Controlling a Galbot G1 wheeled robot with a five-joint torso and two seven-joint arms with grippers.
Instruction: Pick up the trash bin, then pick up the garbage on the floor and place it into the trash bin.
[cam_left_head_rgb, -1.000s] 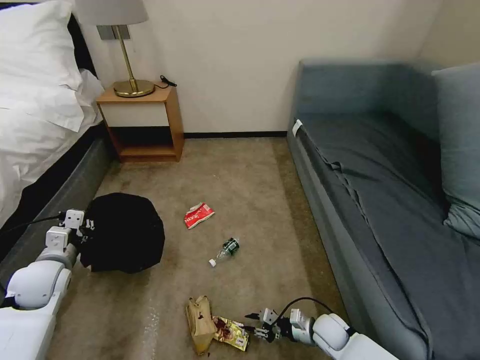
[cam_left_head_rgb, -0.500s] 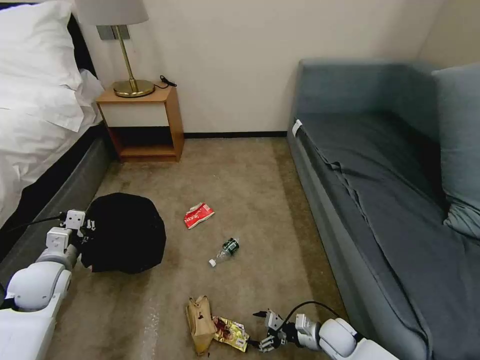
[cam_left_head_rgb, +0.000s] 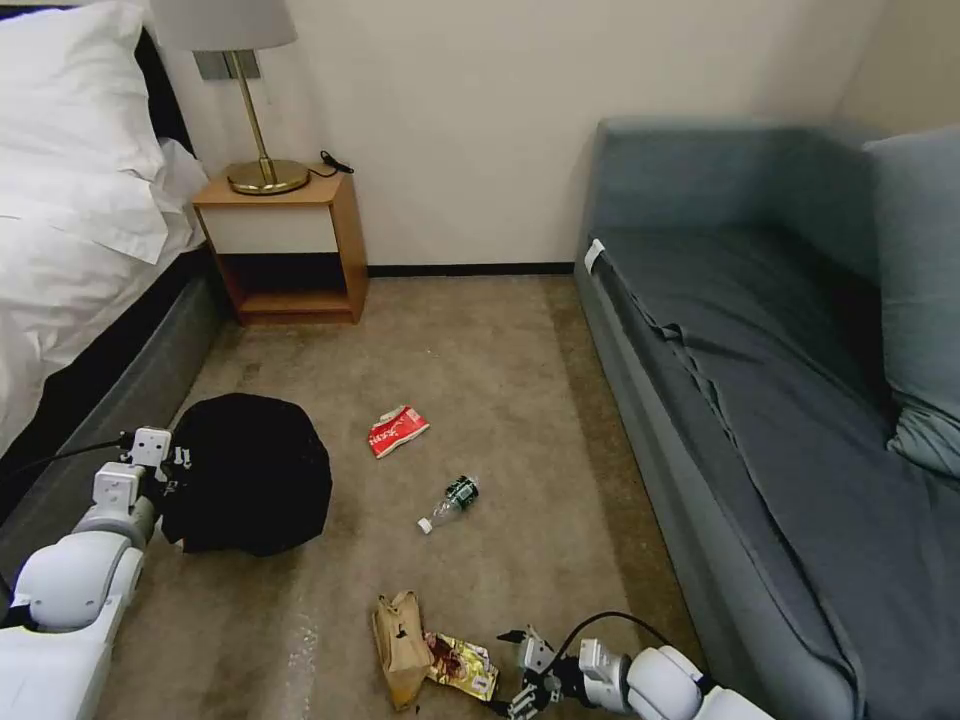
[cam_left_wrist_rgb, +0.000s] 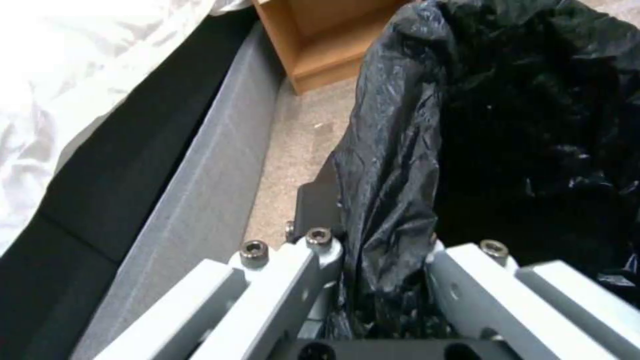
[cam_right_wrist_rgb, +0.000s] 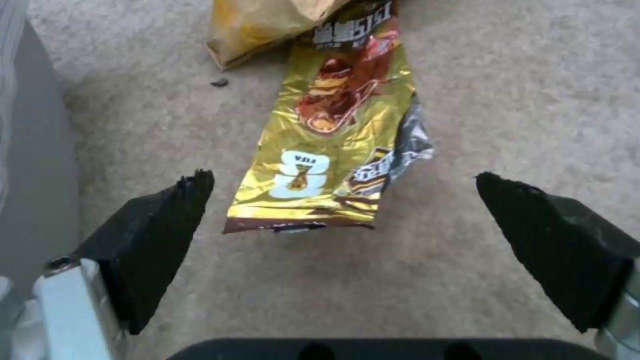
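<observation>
Gripping the bin (cam_left_head_rgb: 250, 472) by its rim, the left hand (cam_left_head_rgb: 165, 475) sits low at the left of the head view, beside the bed (cam_left_head_rgb: 70, 300). Bin's covered in a black liner and is held up off the carpet (cam_left_head_rgb: 480, 350) near the bed base. Red packet (cam_left_head_rgb: 397, 430) lies mid-floor, just right of the bin; bottle (cam_left_head_rgb: 450, 502) a bit nearer the robot, on its side. Brown bag (cam_left_head_rgb: 400, 645) and yellow wrapper (cam_left_head_rgb: 462, 665) lie touching at the bottom of the view, wrapper on the right. Right hand (cam_left_head_rgb: 522, 690) is low w/ fingers spread, just right of the wrapper's end, close to the sofa (cam_left_head_rgb: 760, 380). Nightstand (cam_left_head_rgb: 285, 240) w/ lamp (cam_left_head_rgb: 245, 90) stands against the far wall.

Left wrist view: left hand (cam_left_wrist_rgb: 383, 270) is clenched on the bin's (cam_left_wrist_rgb: 520, 125) rim, liner bunched between both fingers (cam_left_wrist_rgb: 293, 285). Bed base (cam_left_wrist_rgb: 173, 200) runs alongside, carpet (cam_left_wrist_rgb: 300, 145) between it and the bin; nightstand (cam_left_wrist_rgb: 320, 35) beyond.

Right wrist view: right hand (cam_right_wrist_rgb: 343, 220) is released, black fingertips (cam_right_wrist_rgb: 163, 220) wide apart, one each side of the wrapper's (cam_right_wrist_rgb: 333, 135) near end, not touching it. Wrapper lies flat on the carpet (cam_right_wrist_rgb: 533, 100); its far end meets the brown bag (cam_right_wrist_rgb: 267, 25). Something grey runs along one edge.
</observation>
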